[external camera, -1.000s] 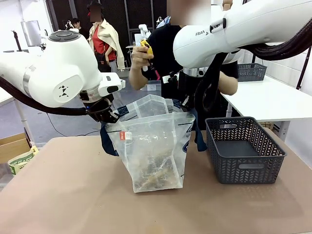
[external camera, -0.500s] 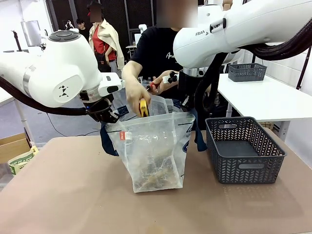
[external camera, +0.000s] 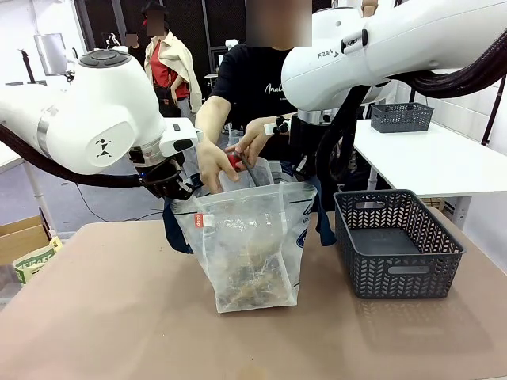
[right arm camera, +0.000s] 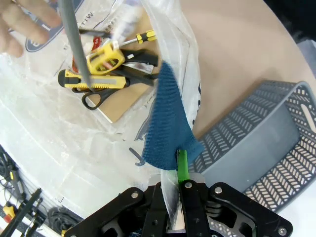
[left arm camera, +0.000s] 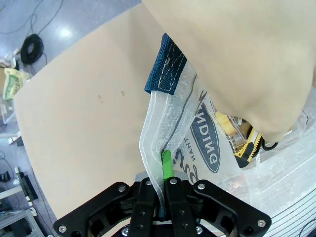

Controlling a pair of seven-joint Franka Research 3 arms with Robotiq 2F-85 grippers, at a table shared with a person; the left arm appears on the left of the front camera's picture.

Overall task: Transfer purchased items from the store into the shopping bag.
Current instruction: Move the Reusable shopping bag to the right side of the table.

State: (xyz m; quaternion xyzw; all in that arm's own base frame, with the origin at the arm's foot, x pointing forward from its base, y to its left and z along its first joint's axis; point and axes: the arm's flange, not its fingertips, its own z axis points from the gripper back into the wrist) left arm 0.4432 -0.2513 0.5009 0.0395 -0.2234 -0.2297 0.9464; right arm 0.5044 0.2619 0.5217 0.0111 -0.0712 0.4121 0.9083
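Front view: shopping bag (external camera: 252, 237) upright at centre of the brown bench (external camera: 95, 317), mouth spread wide. Left fingers (external camera: 182, 191) at centre left, on the bag's rim just above the small red tag (external camera: 200, 219). Brownish jumble (external camera: 249, 279) at the bag's bottom, seen through the plastic. Person at far side has both hands at the mouth: one hand (external camera: 210, 162) dipping over the rim, the other hand (external camera: 252, 138) just above, a red-handled item (external camera: 235, 161) between them. Grey mesh basket (external camera: 396, 241) right of frame, beside the bag.

Left wrist view: left fingers clenched on the clear plastic edge, green pad showing. Navy strap (left arm camera: 166, 66) above them, dark lettering (left arm camera: 205, 143) at centre. Yellow-and-black knife (left arm camera: 247, 148) at lower right, inside the bag.

Right wrist view: right fingers (right arm camera: 180, 168) clenched on the rim where the second navy strap (right arm camera: 168, 123) is sewn. Upper left, inside the bag: yellow-and-black knife (right arm camera: 94, 81), flat brown pack (right arm camera: 126, 101), yellow-handled screwdriver (right arm camera: 140, 37).
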